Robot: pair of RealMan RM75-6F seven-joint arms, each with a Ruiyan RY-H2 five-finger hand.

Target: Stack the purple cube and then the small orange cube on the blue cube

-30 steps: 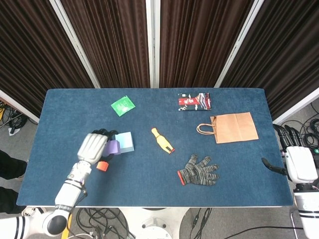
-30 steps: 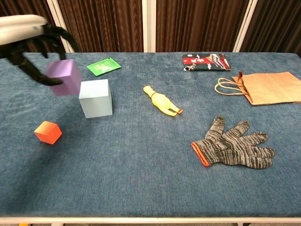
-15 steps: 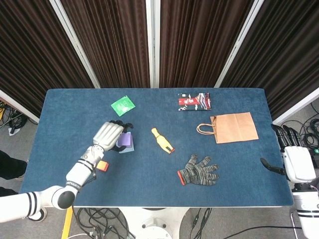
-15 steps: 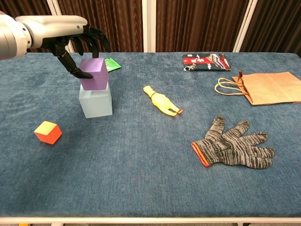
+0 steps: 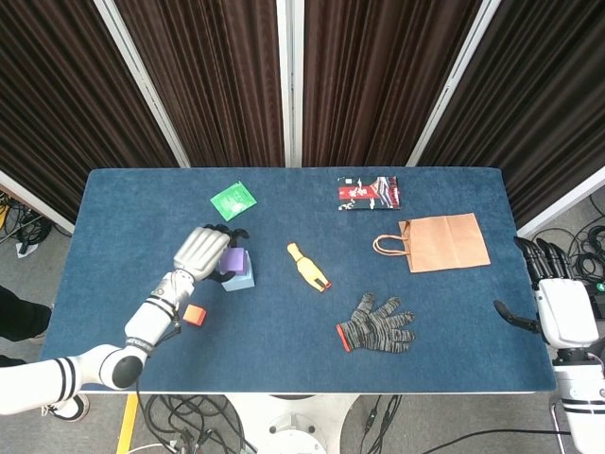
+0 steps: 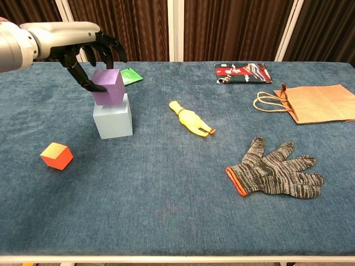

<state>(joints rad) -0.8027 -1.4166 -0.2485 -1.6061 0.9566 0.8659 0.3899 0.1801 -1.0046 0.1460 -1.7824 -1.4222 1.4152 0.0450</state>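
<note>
From my head camera, my left hand (image 5: 203, 251) covers the purple cube (image 5: 233, 259), which sits on the blue cube (image 5: 242, 278), with the orange cube (image 5: 195, 315) just beside my wrist; my right hand (image 5: 558, 301) hangs off the table (image 5: 284, 350) edge, fingers straight and apart, holding nothing. From my chest camera, my left hand (image 6: 83, 47) pinches the purple cube (image 6: 108, 86) between thumb and fingers atop the blue cube (image 6: 113, 116) (slightly tilted), and the orange cube (image 6: 56, 155) lies apart on the table (image 6: 166, 221).

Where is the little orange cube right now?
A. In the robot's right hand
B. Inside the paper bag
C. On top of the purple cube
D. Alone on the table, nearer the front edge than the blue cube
D: the small orange cube sits alone on the table, in front of the blue cube.
</note>
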